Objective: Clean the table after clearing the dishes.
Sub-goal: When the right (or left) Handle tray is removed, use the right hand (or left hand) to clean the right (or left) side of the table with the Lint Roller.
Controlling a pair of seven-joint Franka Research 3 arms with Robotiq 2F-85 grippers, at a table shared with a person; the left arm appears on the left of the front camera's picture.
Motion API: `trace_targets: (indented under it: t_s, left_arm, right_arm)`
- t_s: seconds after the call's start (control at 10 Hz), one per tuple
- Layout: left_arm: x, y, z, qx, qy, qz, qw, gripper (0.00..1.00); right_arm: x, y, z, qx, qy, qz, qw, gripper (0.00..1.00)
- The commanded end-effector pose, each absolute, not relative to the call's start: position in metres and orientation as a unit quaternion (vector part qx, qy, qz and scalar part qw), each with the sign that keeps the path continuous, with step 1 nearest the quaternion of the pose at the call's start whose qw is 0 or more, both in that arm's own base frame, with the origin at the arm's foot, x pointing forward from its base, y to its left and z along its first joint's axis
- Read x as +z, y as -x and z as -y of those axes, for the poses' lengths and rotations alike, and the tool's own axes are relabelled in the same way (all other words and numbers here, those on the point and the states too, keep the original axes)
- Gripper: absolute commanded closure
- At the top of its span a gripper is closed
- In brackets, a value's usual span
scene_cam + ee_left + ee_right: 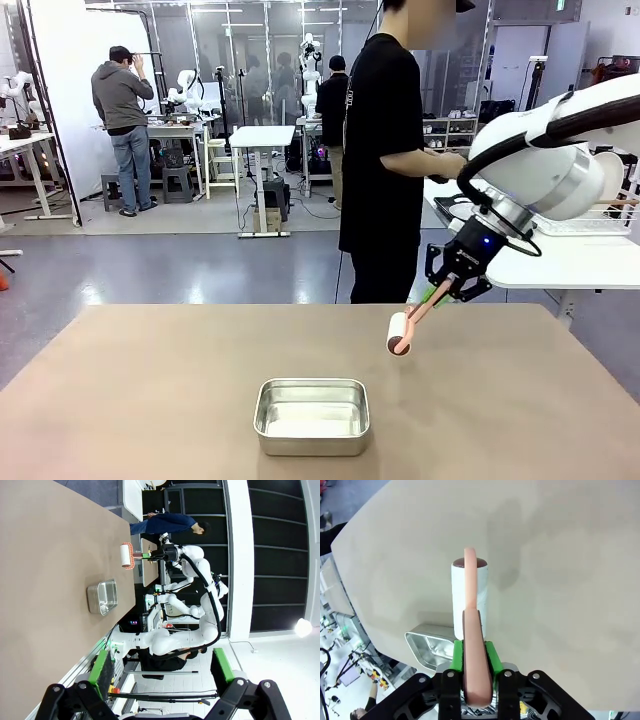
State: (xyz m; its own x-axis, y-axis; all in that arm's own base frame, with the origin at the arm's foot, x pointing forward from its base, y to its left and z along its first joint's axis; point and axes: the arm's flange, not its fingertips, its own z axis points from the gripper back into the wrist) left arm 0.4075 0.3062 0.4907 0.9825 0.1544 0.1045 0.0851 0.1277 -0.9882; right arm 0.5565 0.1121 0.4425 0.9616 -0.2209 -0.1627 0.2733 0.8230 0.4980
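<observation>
Right gripper (447,292) clamped on a lint roller (399,333) over the table (150,400).
The left gripper (162,669) hangs off the table's side, fingers spread wide around nothing. From the table's left edge, open tan top runs to the steel pan (312,415), which sits centre, close to the near edge. Right of it the white roller head hangs near the far edge on its pink handle; contact is unclear. Open surface continues to the right edge. A person (385,150) stands beyond, beside a white table (580,268).

Bright, even light, soft shadows on the table (570,580), wrist views seemingly bent at edges.
</observation>
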Motion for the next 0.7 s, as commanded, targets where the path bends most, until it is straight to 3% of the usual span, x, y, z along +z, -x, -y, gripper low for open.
trace_targets:
  t_s: [0.0, 0.6]
  left_arm:
    - [0.492, -0.405, -0.308, 0.026, 0.659, 0.093, 0.746, 0.00]
    - [0.492, -0.405, -0.308, 0.026, 0.659, 0.093, 0.746, 0.00]
  right_arm:
    - [0.426, -0.563, -0.106, -0.084, -0.311, -0.056, 0.945, 0.78]
    - [0.385, -0.588, -0.104, -0.027, -0.354, -0.052, 0.934, 0.78]
